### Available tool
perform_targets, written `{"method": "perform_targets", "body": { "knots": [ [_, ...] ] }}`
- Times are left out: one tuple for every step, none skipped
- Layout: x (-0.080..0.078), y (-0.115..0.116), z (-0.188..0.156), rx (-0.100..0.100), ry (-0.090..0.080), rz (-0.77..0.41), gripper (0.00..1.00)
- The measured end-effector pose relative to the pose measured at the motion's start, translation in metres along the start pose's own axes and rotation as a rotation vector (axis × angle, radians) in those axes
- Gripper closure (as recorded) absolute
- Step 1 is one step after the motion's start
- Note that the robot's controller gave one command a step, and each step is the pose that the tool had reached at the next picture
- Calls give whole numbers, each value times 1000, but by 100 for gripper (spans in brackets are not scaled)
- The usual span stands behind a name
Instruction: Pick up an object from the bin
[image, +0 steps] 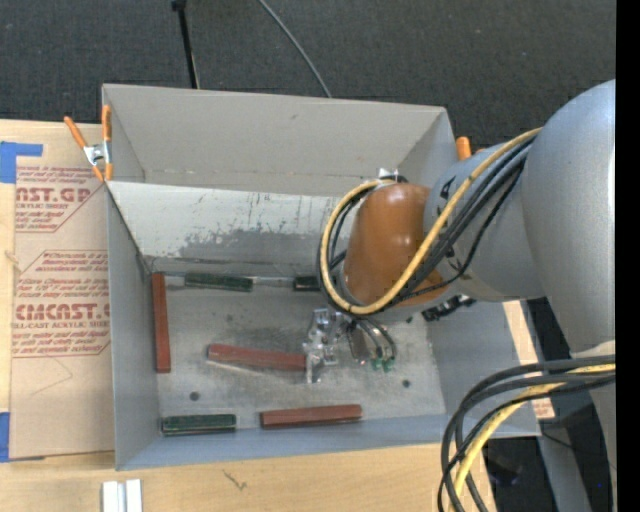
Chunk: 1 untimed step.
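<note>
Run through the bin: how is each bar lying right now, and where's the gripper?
Middle red-brown bar: flat, slightly slanted.
Left red-brown bar: flat, along the left wall.
Front red-brown bar: flat, untouched.
Front green bar: flat, untouched.
Back green bar: flat, against the back wall.
Dark piece: at the back wall, beside the arm.
Gripper: low in the bin, at the middle red-brown bar's right end.
</note>
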<state>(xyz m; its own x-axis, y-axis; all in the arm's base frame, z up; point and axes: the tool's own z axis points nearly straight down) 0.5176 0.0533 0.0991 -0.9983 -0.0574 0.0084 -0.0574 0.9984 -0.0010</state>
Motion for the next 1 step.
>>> {"method": "perform_targets", "body": {
  "knots": [
    [-21,4,-15,0,-19,-123,100]
  ]
}}
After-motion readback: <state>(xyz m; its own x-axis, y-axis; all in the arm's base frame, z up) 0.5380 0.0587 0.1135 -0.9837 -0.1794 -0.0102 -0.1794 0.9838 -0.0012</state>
